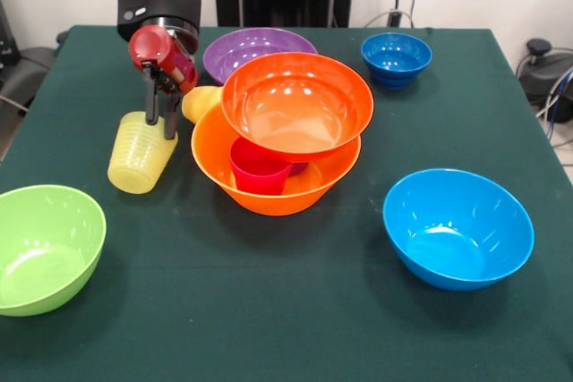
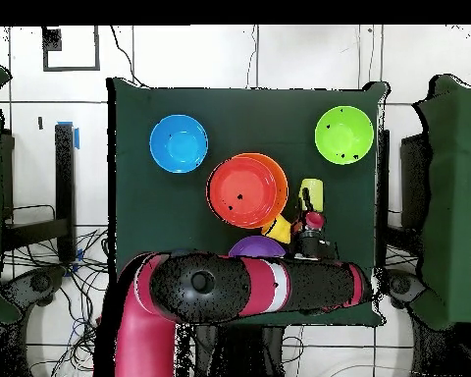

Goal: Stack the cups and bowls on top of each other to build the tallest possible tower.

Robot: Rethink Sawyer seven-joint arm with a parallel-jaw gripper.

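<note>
My gripper (image 1: 161, 123) stands at the left of the tower, shut on the rim of the ribbed pale yellow cup (image 1: 139, 160), which is tilted with its lower edge at the table. It also shows in the overhead view (image 2: 311, 193), with the gripper (image 2: 306, 218) beside it. The tower is the big orange-yellow bowl (image 1: 269, 192) holding the red-pink cup (image 1: 260, 169), with the red-orange bowl (image 1: 297, 105) resting tilted on top. The orange-yellow cup (image 1: 201, 103) lies just behind the tower. The purple cup is not in view.
The purple bowl (image 1: 255, 49) stands behind the tower. The small dark blue bowl (image 1: 396, 58) is at the back right, the light blue bowl (image 1: 458, 228) at the front right and the lime green bowl (image 1: 45, 248) at the front left.
</note>
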